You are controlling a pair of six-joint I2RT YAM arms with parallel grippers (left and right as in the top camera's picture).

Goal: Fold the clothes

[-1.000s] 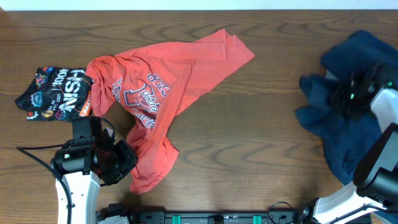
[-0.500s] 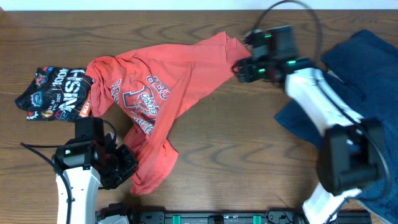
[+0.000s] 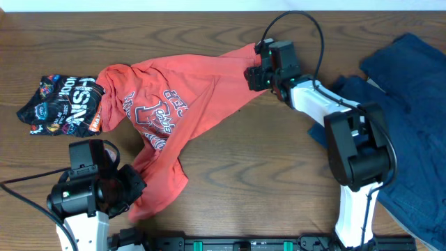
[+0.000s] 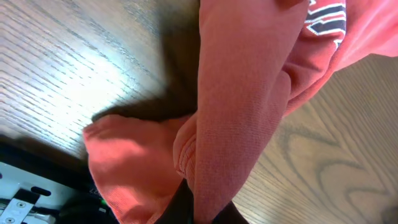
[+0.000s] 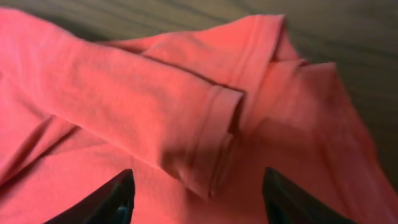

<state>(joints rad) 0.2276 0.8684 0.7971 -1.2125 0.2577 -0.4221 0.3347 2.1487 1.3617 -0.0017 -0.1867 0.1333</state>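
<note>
Moved: right gripper (image 3: 252, 75), off the navy garment (image 3: 411, 90) at the table's right side and swung across to the far corner of the coral-red T-shirt (image 3: 188, 90), its fingers now spread above the sleeve hem

Moved: left gripper (image 3: 132, 189), drawn back toward the near edge, clamped on the shirt's lower end

Altered: coral-red T-shirt, its lower tail pulled narrower and tauter, shifted leftward — far corner drawn in

Altered: navy garment — upper part uncovered

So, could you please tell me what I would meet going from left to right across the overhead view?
black folded bundle → coral-red T-shirt → right gripper, at the shirt's right end → dark navy garment
</note>
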